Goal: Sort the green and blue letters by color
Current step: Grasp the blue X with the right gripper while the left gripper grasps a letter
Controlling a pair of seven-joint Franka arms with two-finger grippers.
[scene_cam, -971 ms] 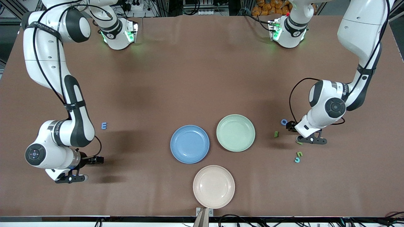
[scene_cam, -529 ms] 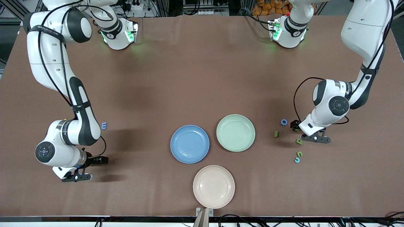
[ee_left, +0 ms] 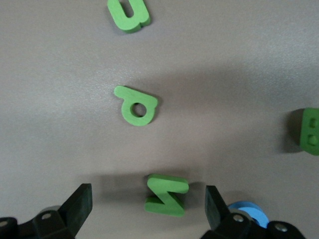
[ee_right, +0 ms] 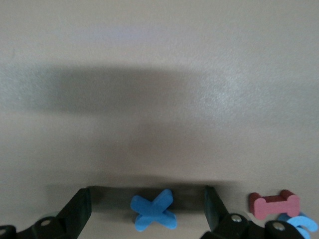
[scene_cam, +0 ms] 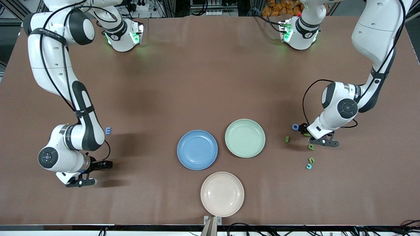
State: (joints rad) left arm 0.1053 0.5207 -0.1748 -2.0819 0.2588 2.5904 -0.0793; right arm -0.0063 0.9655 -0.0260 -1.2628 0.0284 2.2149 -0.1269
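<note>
Green letter N [ee_left: 167,194] lies flat on the table directly between the spread fingers of my left gripper [scene_cam: 323,141], which hangs low over the cluster at the left arm's end of the table; the green P [ee_left: 136,105] and a blue ring letter [scene_cam: 295,127] lie just beside it. My right gripper [scene_cam: 80,182], fingers likewise apart and empty, brackets a blue X [ee_right: 153,210], a red letter [ee_right: 274,203] close by. Judgement: both are aligned for a pinch, and the green plate [scene_cam: 245,138] and blue plate [scene_cam: 197,149] hold nothing.
</note>
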